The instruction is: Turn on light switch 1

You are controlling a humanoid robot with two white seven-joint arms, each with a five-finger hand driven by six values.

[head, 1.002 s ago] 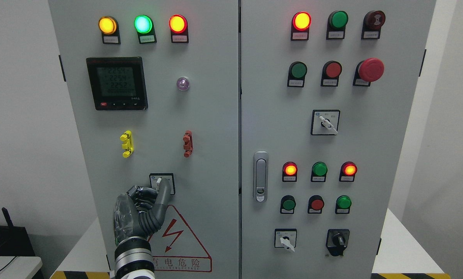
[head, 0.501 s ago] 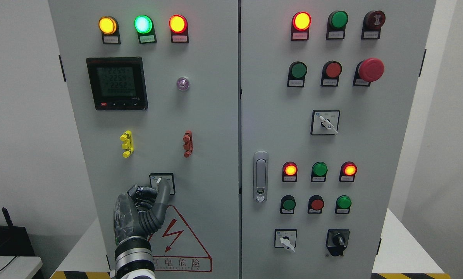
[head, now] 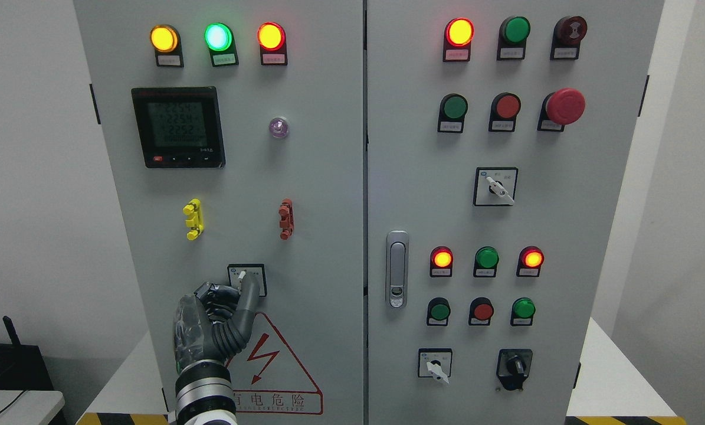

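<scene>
Item: rotary selector switch (head: 246, 278), lower part of the left cabinet door (head: 317, 195), directly above the high-voltage warning triangle (head: 272, 369). Its white lever is being engaged by the left hand (head: 219, 319): one finger (head: 247, 298) is being held extended against the knob, the others being kept curled, nothing being gripped.

Change across the last second: almost none is being recorded; hand and lever are being seen in practically the same pose. The turn is therefore being judged as not yet completed.

Indicators: yellow lamp (head: 164, 38), green lamp (head: 217, 36) and red lamp (head: 271, 36) are being shown lit, unchanged.

Right hand: not being shown.
</scene>
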